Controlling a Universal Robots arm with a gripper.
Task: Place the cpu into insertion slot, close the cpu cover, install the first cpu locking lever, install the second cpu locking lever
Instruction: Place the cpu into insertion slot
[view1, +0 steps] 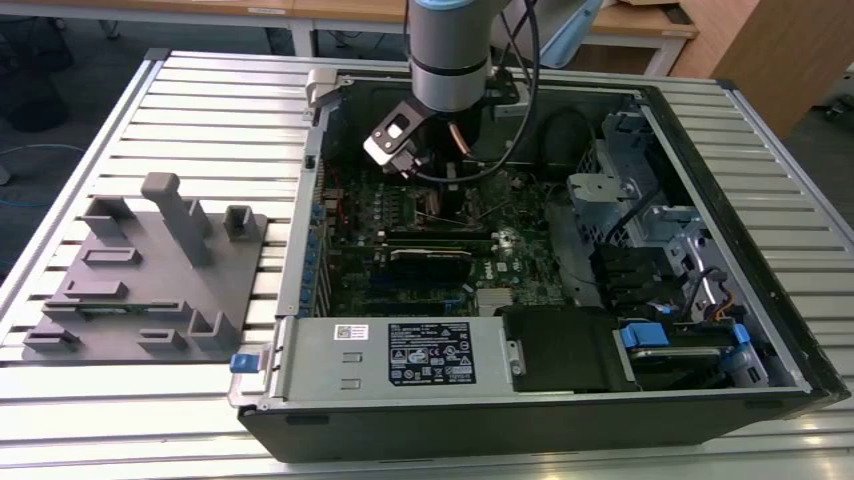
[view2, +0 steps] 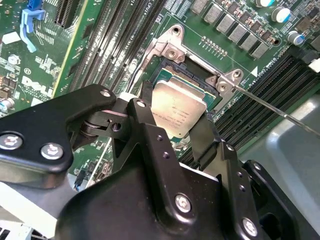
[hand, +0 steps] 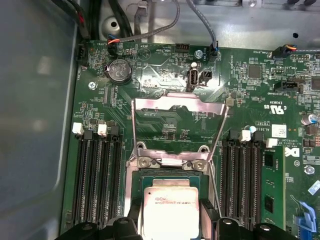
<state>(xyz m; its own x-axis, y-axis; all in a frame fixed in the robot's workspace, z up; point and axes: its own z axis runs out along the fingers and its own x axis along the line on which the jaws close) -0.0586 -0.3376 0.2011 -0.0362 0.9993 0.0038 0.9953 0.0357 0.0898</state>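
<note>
Narrowly parted, the single black gripper clasped one cpu, a flat square with a matte silver-grey top, between its two fingers just over the one insertion slot, dark-centred and metal-rimmed. Beyond it, one cpu cover, a thin silvery frame, stood open above the green motherboard.

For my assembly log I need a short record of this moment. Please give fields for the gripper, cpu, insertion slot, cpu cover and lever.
gripper: shut on the cpu, fingers at two opposite edges
cpu: over the insertion slot, metal top up, seemingly not seated yet
insertion slot: uncovered, partly hidden by the cpu
cpu cover: swung open, away from the slot
locking lever: thin rod, unlatched
</note>
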